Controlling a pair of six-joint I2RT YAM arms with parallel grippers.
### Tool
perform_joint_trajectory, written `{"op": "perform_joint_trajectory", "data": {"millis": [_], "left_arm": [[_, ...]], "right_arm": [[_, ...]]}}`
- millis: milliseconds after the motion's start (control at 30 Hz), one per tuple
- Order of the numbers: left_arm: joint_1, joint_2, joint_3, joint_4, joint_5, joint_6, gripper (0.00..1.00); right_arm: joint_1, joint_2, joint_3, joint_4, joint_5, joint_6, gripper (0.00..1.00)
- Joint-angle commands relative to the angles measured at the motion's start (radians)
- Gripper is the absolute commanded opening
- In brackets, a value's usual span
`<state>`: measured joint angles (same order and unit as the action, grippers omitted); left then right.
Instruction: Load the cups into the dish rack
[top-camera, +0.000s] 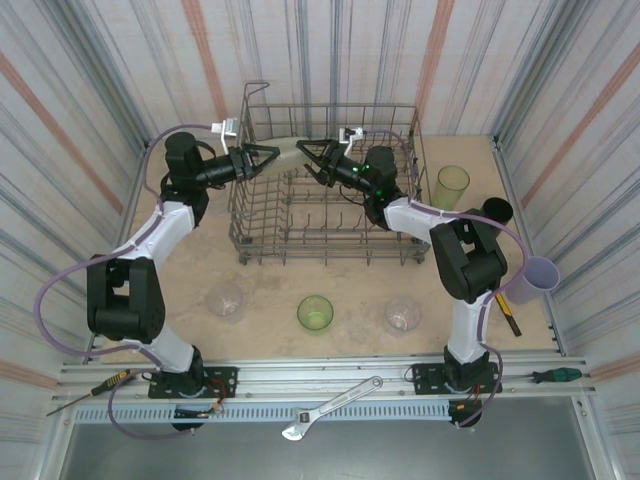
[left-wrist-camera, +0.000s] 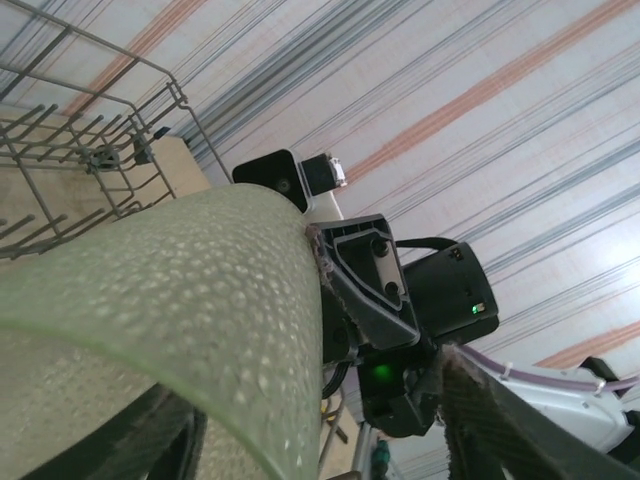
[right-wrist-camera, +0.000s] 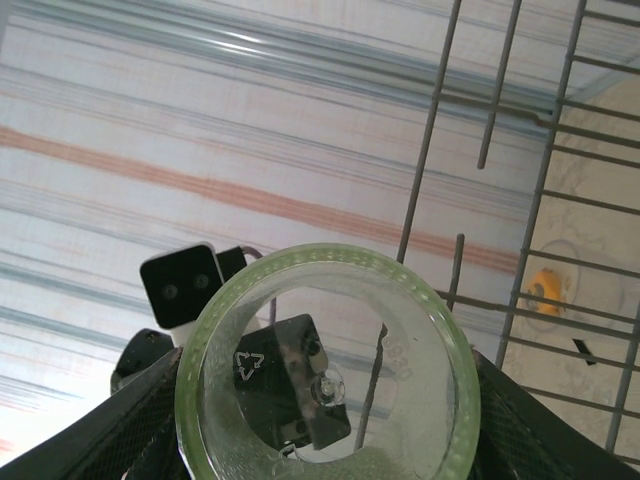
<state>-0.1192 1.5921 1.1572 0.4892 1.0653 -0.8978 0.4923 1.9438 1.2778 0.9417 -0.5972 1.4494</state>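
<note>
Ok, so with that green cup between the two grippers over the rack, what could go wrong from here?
The pale green cup hangs sideways above the dish rack, gripped at its base end by the right gripper; a slip would drop it onto the tines. The left gripper, jaws spread around the other end, could knock it loose when pulling away.

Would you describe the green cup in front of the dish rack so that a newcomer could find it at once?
Find the grey wire dish rack. On the tabletop in front of it, nearer the robot, three cups stand in a row. The yellow-green cup is the middle one, between two clear cups.
</note>
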Motion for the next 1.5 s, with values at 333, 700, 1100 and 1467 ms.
{"op": "perform_joint_trajectory", "data": {"millis": [333,700,1100,1467], "left_arm": [[0.081,-0.103,0.075,-0.254,-0.047,0.173,0.99],[0.220,-0.193,0.159,-0.627,-0.277,0.422,0.99],[0.276,-0.166,0.132,-0.634,-0.345,0.436,0.99],[0.277,-0.112,0.162,-0.679,-0.319,0.430,0.99]], "right_arm": [[-0.058,-0.164,-0.026,-0.212,0.076,-0.202,0.46],[-0.068,-0.263,0.102,-0.715,0.187,-0.561,0.47],[-0.030,-0.206,0.313,-1.059,0.407,-0.823,0.45],[-0.011,-0.101,0.491,-1.209,0.587,-1.024,0.45]]}}
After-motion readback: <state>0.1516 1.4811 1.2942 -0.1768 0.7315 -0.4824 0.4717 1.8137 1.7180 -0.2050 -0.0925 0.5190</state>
